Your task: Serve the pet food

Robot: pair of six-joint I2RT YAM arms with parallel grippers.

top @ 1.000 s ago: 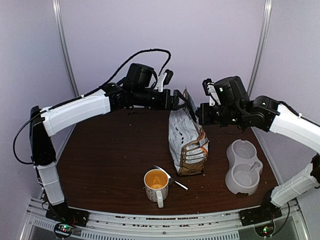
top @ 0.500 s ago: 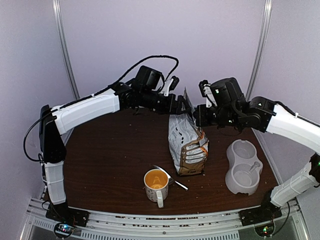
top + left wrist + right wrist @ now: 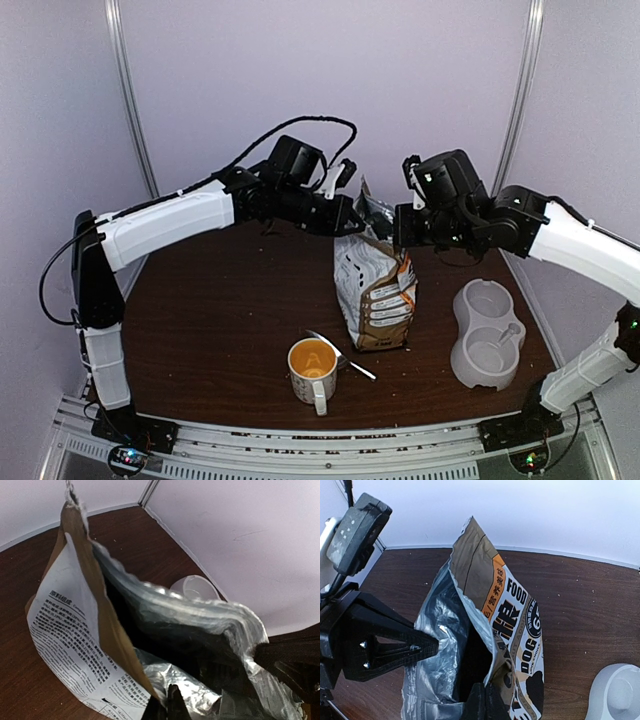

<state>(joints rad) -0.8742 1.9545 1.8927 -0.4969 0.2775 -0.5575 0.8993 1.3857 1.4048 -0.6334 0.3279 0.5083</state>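
The pet food bag, white, tan and orange with black print, stands upright mid-table with its foil-lined mouth held apart. My left gripper is shut on the left wall of the rim; in the left wrist view its tips pinch the foil edge of the bag. My right gripper is shut on the opposite wall, and its tips clamp the printed side of the bag. The left gripper shows across the opening. The pet food is hidden in the bag's dark inside.
A white mug with an orange lining stands in front of the bag, with a metal spoon lying beside it. A pale double pet bowl sits at the right. Small crumbs dot the brown table.
My left gripper moved down onto the bag's rim and went from open to shut on it. The bag's mouth now stands wider. The right gripper kept its hold.
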